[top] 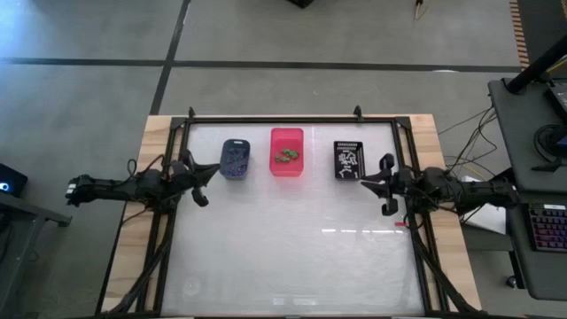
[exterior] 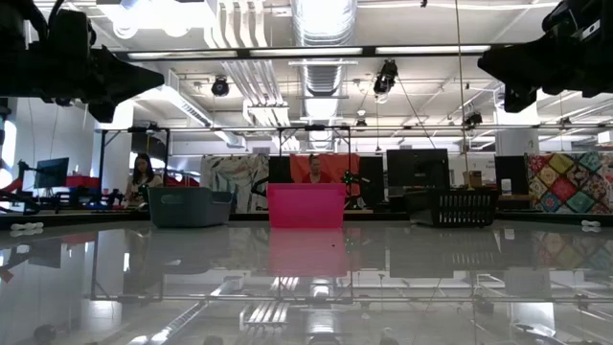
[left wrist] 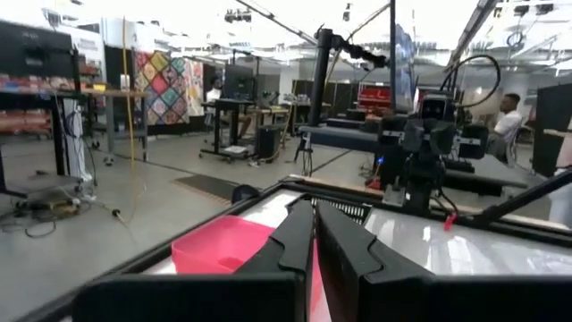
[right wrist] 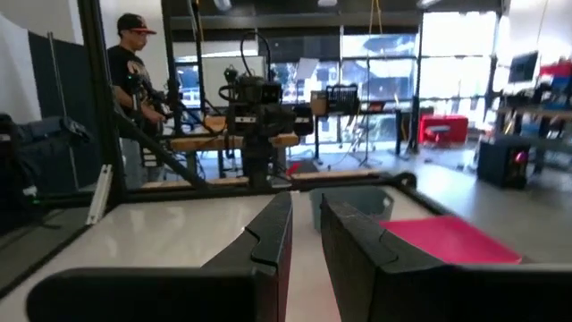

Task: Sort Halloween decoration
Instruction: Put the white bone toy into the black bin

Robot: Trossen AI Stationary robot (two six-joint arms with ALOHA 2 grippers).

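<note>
Hovering left gripper [top: 205, 183]: fingers pressed together, empty, blue-grey bin [top: 235, 159] just beside.
Right gripper [top: 386, 184]: narrow gap, empty, black bin [top: 348, 159] near.
Trinkets [top: 286, 156]: inside pink bin [top: 286, 168].

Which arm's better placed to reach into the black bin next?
Right, probably. The right gripper hangs beside the black bin, jaws slightly apart. The left gripper, shut, sits by the blue-grey bin, the pink bin lying between.
</note>
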